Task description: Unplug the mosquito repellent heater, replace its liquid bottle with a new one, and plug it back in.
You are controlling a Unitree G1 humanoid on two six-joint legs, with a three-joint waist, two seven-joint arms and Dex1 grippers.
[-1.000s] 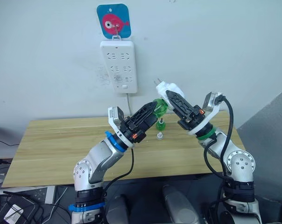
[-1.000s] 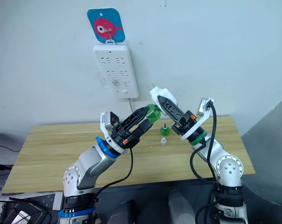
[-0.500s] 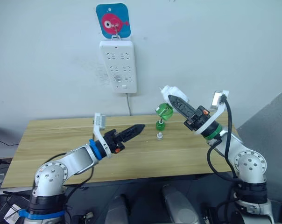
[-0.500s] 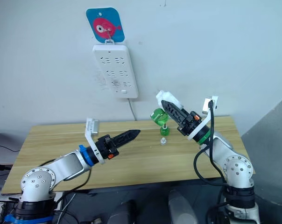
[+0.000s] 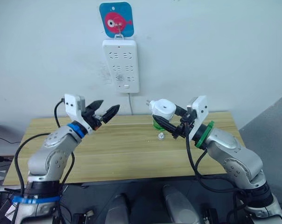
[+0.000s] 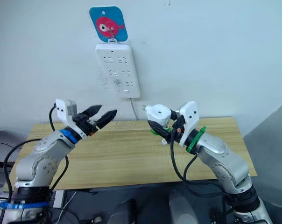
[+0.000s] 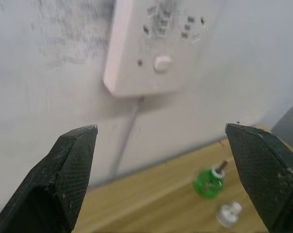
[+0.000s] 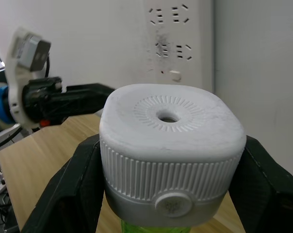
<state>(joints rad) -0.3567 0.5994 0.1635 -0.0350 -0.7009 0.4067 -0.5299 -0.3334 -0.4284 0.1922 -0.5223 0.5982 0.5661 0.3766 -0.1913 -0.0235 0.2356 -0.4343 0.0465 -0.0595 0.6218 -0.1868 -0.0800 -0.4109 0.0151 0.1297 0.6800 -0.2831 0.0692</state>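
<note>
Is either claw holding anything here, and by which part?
The right claw grips the mosquito repellent heater by its ribbed white sides. The left claw is open and empty.

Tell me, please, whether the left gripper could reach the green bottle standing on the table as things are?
Probably yes: the left gripper is open and empty, and bare table lies between it and the bottle.

Silver arms, blk jaws — blue/green wrist rings.

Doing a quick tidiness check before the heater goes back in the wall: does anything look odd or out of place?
A green bottle stands uncapped on the table, wick exposed, its small cap loose beside it. The wall beside the power strip is smudged dark. No spill shows.
</note>
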